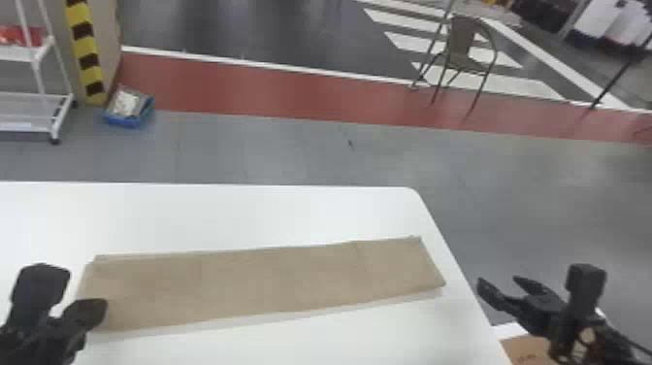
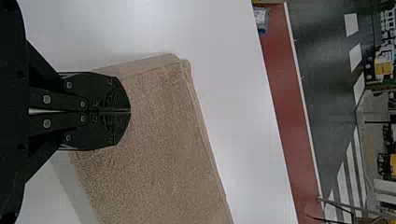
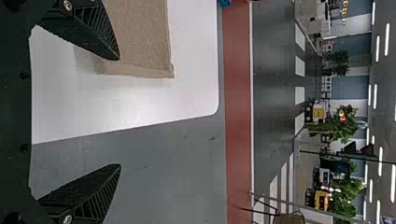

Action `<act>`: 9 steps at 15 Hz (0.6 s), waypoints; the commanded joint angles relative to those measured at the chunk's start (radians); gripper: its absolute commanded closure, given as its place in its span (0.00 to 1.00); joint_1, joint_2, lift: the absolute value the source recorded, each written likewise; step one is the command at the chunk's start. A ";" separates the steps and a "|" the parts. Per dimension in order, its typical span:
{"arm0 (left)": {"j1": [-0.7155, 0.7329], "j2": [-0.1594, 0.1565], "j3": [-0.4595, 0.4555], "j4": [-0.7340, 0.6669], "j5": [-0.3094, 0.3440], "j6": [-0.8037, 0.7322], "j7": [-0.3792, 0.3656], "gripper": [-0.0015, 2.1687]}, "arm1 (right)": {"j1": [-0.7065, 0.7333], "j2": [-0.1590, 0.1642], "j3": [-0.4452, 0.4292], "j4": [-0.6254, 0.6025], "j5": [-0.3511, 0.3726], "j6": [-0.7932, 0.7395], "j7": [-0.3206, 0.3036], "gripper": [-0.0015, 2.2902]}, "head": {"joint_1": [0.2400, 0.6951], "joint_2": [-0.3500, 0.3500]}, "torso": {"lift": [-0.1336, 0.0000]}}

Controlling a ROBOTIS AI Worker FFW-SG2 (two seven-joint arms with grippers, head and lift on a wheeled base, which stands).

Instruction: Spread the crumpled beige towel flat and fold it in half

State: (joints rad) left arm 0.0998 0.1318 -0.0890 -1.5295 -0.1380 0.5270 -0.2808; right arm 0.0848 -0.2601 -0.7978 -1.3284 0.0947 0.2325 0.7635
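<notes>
The beige towel [image 1: 262, 281] lies as a long, flat folded strip across the white table, its layered edges showing along the far and left sides. At its left end is my left gripper [image 1: 104, 308]; in the left wrist view the left gripper [image 2: 130, 112] is shut, its fingertips over the towel [image 2: 154, 140], and I cannot tell whether any cloth is pinched. Off the table's right edge, my right gripper [image 1: 499, 286] stands open; in the right wrist view the right gripper [image 3: 119, 112] has its fingers wide apart with nothing between them, near the towel's right end [image 3: 140, 42].
The white table [image 1: 242, 208] has a rounded far right corner, with its right edge close to the towel. A cardboard box [image 1: 529, 349] sits low at the right beside the table. Farther off stand a chair [image 1: 465, 46], a white rack [image 1: 60, 114] and a blue bin [image 1: 128, 116].
</notes>
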 commanded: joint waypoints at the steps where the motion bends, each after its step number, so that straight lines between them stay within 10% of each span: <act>1: -0.006 0.000 0.000 0.017 -0.014 0.000 0.002 0.87 | 0.000 -0.001 0.002 0.000 -0.001 0.000 0.000 0.03 | 1.00 0.00 | 1.00; 9: -0.031 0.037 0.031 0.069 -0.015 -0.040 0.020 0.87 | -0.007 0.002 0.015 -0.021 0.003 0.028 0.000 0.03 | 1.00 0.00 | 1.00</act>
State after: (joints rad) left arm 0.0718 0.1559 -0.0642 -1.4710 -0.1587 0.5016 -0.2610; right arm 0.0801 -0.2590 -0.7851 -1.3452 0.0973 0.2553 0.7639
